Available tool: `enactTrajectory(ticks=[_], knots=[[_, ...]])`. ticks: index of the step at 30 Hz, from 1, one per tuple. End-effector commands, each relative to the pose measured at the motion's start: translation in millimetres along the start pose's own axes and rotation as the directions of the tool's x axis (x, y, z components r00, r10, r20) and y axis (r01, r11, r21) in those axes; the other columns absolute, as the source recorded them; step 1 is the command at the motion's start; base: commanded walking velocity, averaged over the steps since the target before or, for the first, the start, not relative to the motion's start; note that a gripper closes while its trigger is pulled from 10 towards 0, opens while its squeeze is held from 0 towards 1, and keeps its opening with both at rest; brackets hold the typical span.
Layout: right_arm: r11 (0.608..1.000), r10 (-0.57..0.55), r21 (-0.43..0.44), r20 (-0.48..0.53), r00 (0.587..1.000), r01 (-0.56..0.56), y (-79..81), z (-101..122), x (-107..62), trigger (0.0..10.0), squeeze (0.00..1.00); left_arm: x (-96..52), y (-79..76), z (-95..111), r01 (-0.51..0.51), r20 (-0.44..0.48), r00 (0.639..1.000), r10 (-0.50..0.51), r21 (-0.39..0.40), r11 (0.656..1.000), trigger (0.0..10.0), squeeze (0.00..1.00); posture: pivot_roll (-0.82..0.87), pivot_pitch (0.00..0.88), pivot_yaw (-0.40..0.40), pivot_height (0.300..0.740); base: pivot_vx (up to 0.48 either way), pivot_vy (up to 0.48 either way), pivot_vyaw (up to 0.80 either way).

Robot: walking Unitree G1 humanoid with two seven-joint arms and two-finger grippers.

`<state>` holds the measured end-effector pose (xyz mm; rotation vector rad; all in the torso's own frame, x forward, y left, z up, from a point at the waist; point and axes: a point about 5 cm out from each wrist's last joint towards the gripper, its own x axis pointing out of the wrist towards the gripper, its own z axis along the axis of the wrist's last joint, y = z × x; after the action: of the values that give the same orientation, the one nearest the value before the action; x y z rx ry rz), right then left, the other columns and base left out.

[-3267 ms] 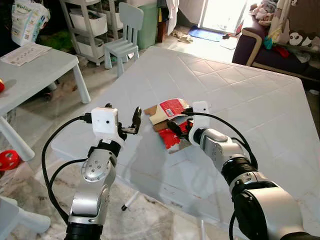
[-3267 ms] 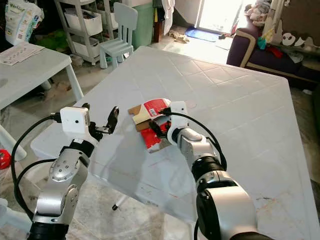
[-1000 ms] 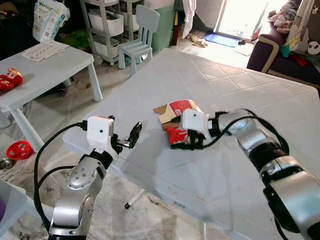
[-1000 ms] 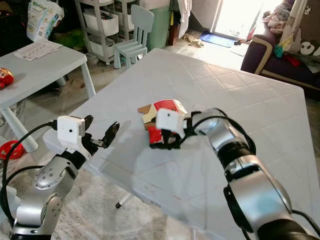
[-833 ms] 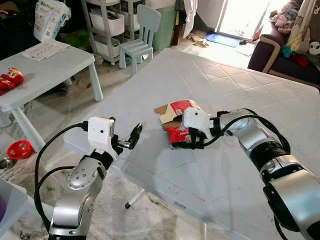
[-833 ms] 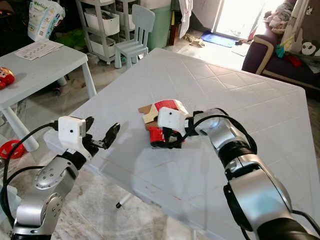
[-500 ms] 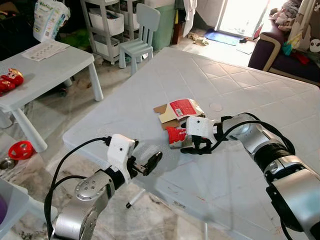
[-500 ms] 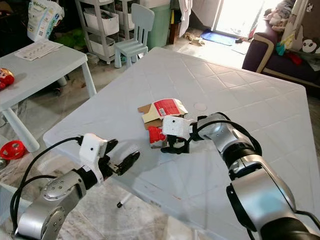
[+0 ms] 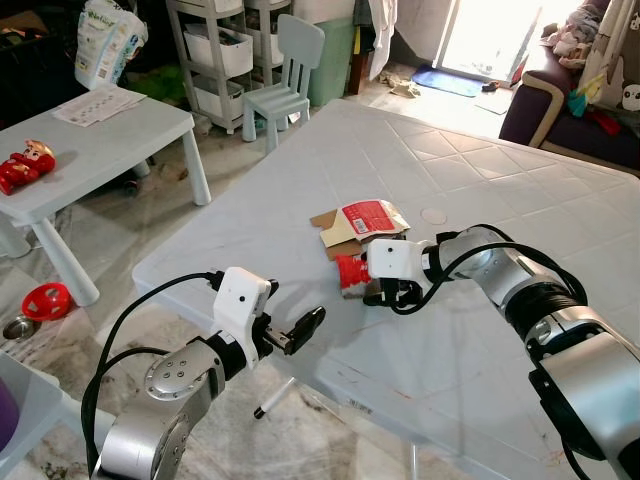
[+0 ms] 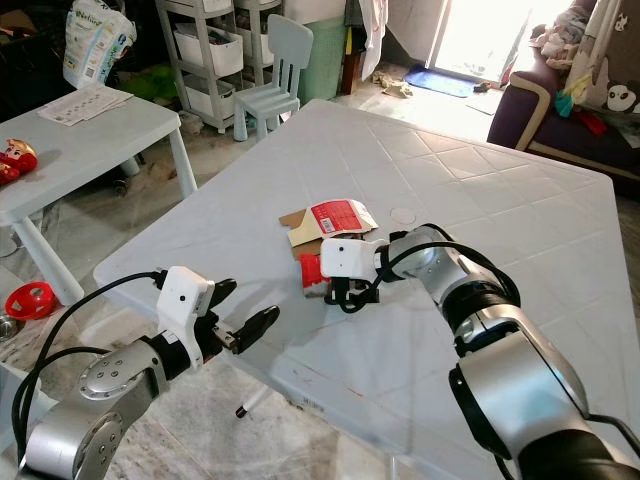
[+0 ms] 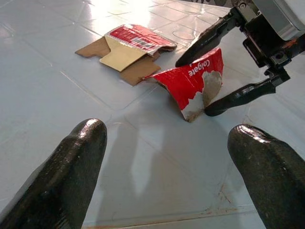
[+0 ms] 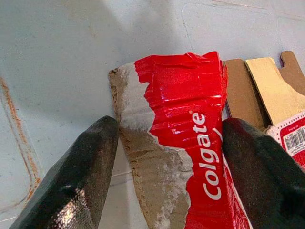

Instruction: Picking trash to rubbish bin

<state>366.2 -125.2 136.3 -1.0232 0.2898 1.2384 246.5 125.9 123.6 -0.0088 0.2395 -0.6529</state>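
Left eye view
- Work surface: white tiled table (image 9: 470, 330), with the robot at its near edge.
- Task item: torn red Colgate carton piece (image 9: 350, 274), lying on the table just in front of the flattened cardboard packet (image 9: 358, 224).
- Right gripper (image 9: 385, 293): set down at the carton piece, which lies directly against its fingers; this arm is by far the nearer.
- Left gripper (image 9: 296, 333): held at the table's near edge, well apart from the carton, fingers spread, holding nothing.

Right eye view
- Room: low white side table (image 10: 70, 135) to the robot's left with a red toy (image 10: 12, 160) on it; small pale chair (image 10: 275, 75) and shelving beyond; dark sofa (image 10: 560, 110) far right.
- Rubbish bin: a green container (image 10: 325, 50) stands behind the chair; whether it is the bin cannot be told.

Left wrist view
- Carton position: ahead of the open left fingers (image 11: 71, 176), across bare table.
- Right fingers: one black finger on each side of the carton piece, apparently touching its edges.

Right wrist view
- Long axis: the carton runs lengthwise away from the camera, between the two fingers (image 12: 76, 186).
- Grip state: jaws part open, straddling the carton; the far finger meets its red edge, while a sliver of table shows at the near one. Judged as closing, not yet a firm hold.
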Motion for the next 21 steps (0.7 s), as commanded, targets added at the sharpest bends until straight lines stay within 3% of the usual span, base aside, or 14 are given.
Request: enactTrajectory(ticks=[1, 4, 14, 21], knots=[[0.991, 0.128, 0.04, -0.077, 0.989, -0.125, 22.5, -19, 4.5, 0.0, 0.0, -0.1, -4.0, 4, 0.027, 0.007, 1.0, -0.027, 0.007, 1.0, 10.0, 0.0, 0.1, 0.048, -0.082, 0.74, 0.0, 0.0, 0.0], [0.99, 0.136, 0.05, -0.067, 0.988, -0.133, 23.6, -20, 3.6, 0.0, 0.0, 0.5, -4.5, 4, 0.03, 0.006, 1.0, -0.03, 0.008, 1.0, 10.0, 0.0, 0.09, 0.046, -0.08, 0.74, 0.0, 0.0, 0.0], [0.99, -0.023, 0.139, 0.054, 0.998, 0.016, 8.7, -14, -4.0, 0.0, 0.0, 3.7, -3.2, 7, 0.027, 0.012, 1.0, -0.027, 0.022, 0.999, 10.0, 0.0, 0.08, 0.041, -0.077, 0.74, 0.0, 0.0, 0.0], [0.98, -0.093, 0.184, 0.091, 0.991, 0.075, 11.2, -18, -6.2, 0.0, 0.0, 7.7, -3.2, 9, 0.033, 0.018, 0.999, -0.034, 0.033, 0.999, 10.0, 0.0, 0.07, 0.031, -0.065, 0.74, 0.0, 0.0, 0.0]])
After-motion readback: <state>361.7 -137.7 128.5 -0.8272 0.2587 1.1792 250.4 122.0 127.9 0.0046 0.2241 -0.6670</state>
